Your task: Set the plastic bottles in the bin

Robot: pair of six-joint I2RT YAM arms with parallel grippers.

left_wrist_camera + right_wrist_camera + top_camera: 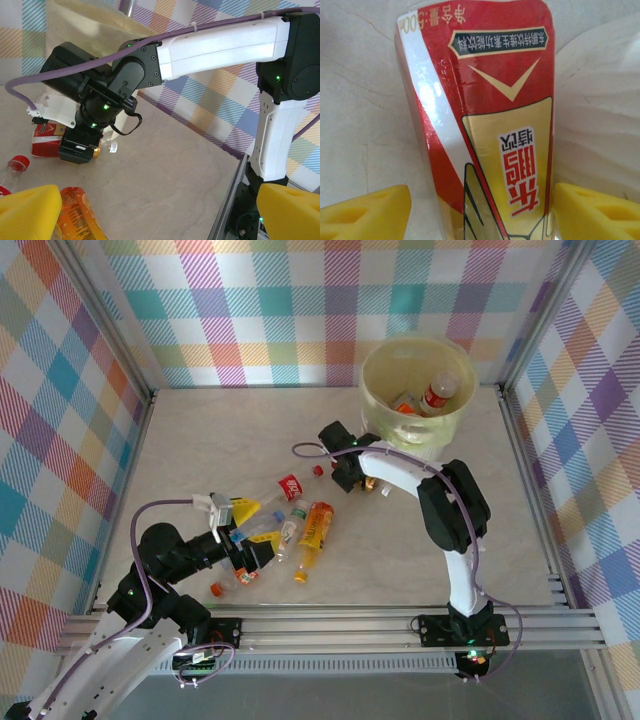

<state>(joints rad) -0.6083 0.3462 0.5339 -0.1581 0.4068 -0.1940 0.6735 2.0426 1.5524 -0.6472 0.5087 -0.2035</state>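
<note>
Beige marbled counter carries the pale-yellow bin, which holds a red-labelled bottle and a few others. Right tool sits low at the bin's near-left foot, its pads about three-quarters apart on either side of a red-and-gold bottle; whether they pinch it I cannot tell. Left tool, spread wide and holding nothing, hangs over loose plastic bottles well left of the bin and nearer the arms.

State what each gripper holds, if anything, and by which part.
Nothing firmly yet. The right gripper straddles the red-and-gold bottle at its labelled body, a gap showing beside one pad. The left gripper is open and empty.
</note>
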